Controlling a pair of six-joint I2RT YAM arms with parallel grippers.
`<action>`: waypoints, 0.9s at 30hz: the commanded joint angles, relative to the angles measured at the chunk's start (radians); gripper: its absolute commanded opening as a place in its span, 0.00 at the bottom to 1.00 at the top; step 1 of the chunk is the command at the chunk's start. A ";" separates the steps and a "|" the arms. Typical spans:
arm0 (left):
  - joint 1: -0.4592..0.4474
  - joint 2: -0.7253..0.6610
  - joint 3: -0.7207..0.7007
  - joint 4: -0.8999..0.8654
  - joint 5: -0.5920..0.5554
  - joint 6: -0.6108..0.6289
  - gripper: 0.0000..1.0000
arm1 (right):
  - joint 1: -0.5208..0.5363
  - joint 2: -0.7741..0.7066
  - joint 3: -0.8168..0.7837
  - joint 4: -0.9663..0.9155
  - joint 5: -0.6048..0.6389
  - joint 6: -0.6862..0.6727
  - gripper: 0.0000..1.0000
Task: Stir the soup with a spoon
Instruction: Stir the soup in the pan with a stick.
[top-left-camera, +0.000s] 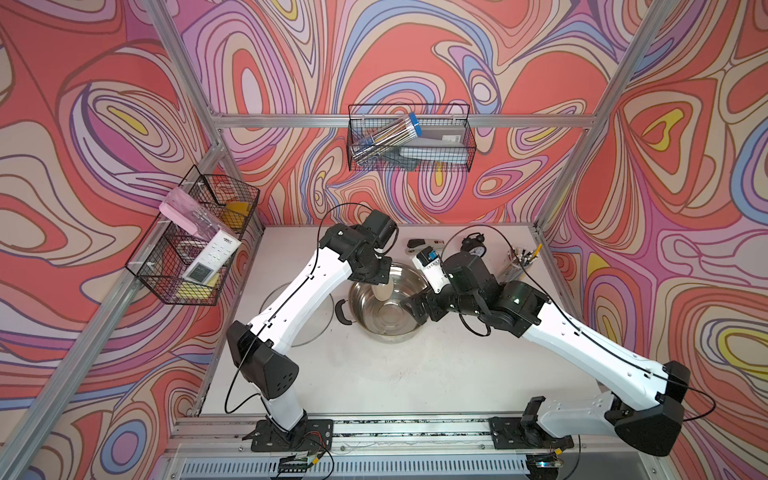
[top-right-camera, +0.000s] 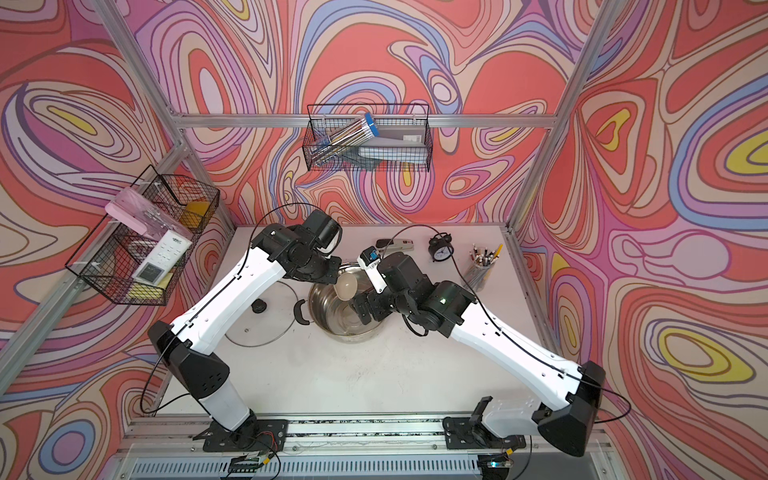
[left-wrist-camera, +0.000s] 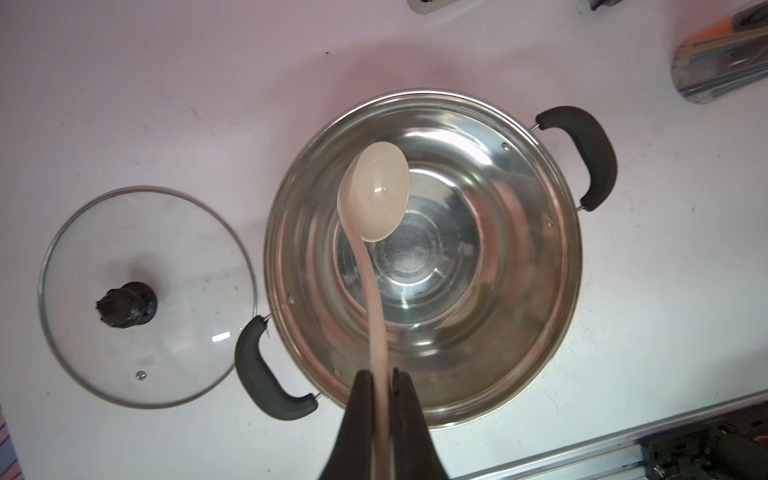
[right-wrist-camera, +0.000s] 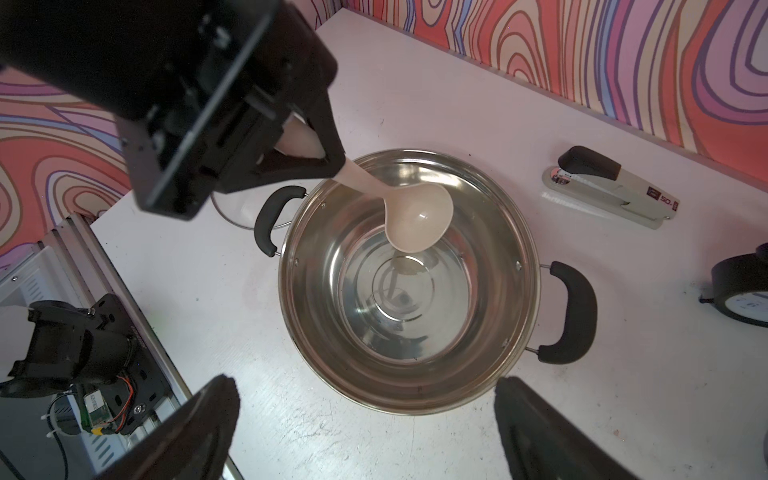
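left claw (left-wrist-camera: 380, 374) clamped spoon (left-wrist-camera: 374, 195) handle | right claw (right-wrist-camera: 368, 388) gaped, empty, by pot (left-wrist-camera: 552, 291) | step needed: dip the bowl, then slow circles off the walls

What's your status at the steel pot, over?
Left gripper shut on handle of cream-beige plastic ladle, bowl over stainless steel pot. Right gripper open, empty, by pot's rim. Round clear glass lid off, beside pot, clear of path.

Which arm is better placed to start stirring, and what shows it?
Left: the left gripper is shut on the spoon, whose bowl is over the pot. The right gripper hangs open and empty.
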 joint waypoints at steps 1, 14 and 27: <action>-0.002 0.011 0.024 0.061 0.103 0.021 0.00 | 0.007 -0.026 -0.010 -0.020 0.031 0.024 0.98; -0.033 -0.079 -0.137 0.031 0.207 0.040 0.00 | 0.010 0.008 0.009 0.007 0.026 0.032 0.98; 0.015 -0.143 -0.169 -0.078 0.020 0.022 0.00 | 0.023 0.089 0.037 0.053 -0.019 0.016 0.98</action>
